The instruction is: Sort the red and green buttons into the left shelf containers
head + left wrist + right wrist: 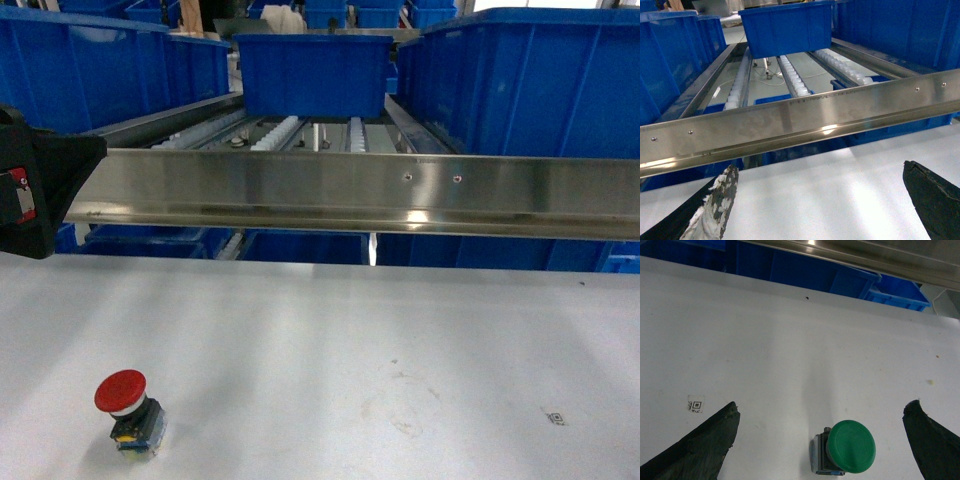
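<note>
Green button (850,446) — upright on surface (790,340), between spread right fingers (705,445); centre, descend, close on body. Left fingers (715,205) apart — empty.

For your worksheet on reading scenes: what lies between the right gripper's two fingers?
In the right wrist view, the green button stands on the white table between the open right gripper's fingers, touching neither.

The white desk (350,340) and steel shelf rail (400,190) are seen from the head camera, angled forward and down. The same rail (805,120) is viewed closely from the left wrist. The desk (790,340) is viewed steeply downward, near, from the right wrist.
</note>
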Robot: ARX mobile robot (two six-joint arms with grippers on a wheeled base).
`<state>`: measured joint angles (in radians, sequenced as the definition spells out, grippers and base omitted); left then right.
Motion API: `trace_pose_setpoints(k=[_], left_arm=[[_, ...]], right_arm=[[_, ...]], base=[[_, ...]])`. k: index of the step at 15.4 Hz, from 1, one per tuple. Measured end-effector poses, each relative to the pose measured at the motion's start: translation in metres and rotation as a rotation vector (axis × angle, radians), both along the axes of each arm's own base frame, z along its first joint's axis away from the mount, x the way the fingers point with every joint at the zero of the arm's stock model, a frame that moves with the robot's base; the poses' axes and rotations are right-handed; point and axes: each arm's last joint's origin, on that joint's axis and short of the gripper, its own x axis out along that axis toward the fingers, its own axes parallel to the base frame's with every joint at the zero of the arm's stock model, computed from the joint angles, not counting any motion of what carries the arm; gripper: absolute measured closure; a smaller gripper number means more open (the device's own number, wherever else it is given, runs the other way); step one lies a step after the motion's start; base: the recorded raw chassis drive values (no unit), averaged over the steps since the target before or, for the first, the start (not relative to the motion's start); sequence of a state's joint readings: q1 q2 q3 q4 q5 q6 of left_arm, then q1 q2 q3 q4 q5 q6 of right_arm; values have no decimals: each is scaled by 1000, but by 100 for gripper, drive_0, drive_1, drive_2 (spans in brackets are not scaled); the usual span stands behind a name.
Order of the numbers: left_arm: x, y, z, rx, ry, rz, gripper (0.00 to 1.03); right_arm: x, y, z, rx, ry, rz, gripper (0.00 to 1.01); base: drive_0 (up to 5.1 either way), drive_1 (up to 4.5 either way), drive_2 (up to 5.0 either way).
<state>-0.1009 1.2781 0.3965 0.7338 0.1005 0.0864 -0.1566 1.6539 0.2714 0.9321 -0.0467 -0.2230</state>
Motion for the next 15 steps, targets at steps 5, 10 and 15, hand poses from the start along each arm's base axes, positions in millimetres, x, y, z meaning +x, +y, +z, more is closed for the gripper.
trace_pose_setpoints(k=[5, 10, 15], left_arm=[[0, 0, 0, 0, 0, 0, 5], [0, 0, 0, 0, 0, 0, 5], [0, 0, 0, 0, 0, 0, 5]], right_arm=[[12, 5, -8, -10, 45, -4, 3], [20, 3, -26, -25, 64, -40, 3], [28, -4, -34, -20, 69, -71, 3]], base=[[0, 0, 0], [0, 0, 0], [0, 0, 0]])
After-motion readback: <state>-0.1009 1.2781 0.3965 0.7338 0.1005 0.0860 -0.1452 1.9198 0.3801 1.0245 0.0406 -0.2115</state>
